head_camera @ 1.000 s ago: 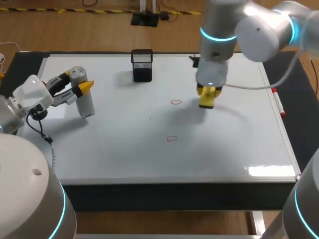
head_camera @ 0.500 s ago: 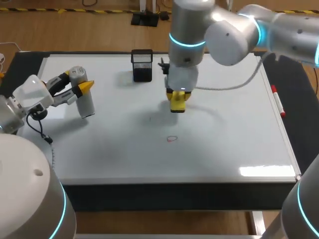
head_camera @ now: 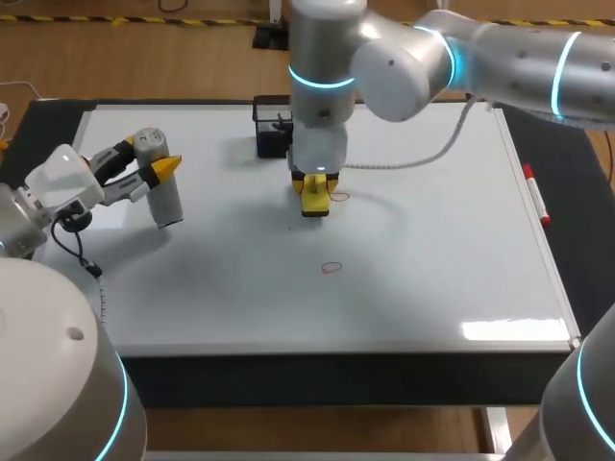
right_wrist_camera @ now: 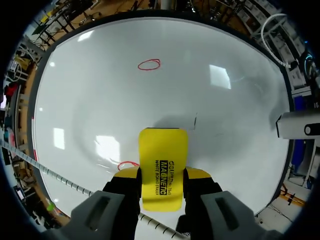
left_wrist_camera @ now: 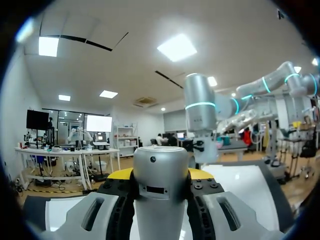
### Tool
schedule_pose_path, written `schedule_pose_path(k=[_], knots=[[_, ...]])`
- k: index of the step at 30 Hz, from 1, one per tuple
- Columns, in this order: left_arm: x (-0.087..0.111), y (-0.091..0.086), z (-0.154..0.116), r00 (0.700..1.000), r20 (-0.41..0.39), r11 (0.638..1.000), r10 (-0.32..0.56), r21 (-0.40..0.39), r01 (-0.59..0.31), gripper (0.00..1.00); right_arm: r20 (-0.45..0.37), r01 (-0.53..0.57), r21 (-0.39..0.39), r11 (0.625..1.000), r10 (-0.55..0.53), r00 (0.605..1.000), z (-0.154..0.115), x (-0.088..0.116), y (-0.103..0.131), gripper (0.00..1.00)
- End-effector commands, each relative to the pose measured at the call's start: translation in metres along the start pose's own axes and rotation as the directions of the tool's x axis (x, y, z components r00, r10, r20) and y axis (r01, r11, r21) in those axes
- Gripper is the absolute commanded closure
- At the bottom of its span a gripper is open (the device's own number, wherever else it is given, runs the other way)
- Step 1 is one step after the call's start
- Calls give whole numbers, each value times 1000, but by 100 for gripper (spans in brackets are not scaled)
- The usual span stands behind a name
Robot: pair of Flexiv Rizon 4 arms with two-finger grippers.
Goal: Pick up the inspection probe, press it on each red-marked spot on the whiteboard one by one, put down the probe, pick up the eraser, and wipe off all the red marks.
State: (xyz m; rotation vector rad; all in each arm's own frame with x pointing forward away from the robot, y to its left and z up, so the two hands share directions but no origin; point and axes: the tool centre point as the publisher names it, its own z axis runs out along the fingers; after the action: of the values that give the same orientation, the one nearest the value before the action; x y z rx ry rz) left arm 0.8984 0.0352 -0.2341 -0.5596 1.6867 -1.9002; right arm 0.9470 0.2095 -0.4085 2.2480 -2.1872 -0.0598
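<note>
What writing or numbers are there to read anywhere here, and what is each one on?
"MAGNETIC": on the yellow eraser in the right pincer.
"WHITE BOARD ERASER": smaller, on the same eraser.
One tinier line beside them: too small to read.
Whiteboard: two red rings, no words.
Probe: no print visible.

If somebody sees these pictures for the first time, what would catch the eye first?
The bright yellow eraser, gripped in the right tool near the middle of the whiteboard, right beside one red mark. A second red mark lies nearer the front edge. At the left side, the left tool holds the silver probe.
</note>
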Motion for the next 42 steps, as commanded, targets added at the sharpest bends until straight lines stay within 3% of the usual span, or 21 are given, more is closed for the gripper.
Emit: schedule_pose_path(k=[1,42], knots=[[0,-1,0,1000,2,1000,1,0,-1,100,-15,-1,-4,1000,1,1000,2,-1,-5,100],[0,-1,0,1000,2,1000,1,0,-1,100,-21,-114,39,993,115,993,14,77,-14,100]])
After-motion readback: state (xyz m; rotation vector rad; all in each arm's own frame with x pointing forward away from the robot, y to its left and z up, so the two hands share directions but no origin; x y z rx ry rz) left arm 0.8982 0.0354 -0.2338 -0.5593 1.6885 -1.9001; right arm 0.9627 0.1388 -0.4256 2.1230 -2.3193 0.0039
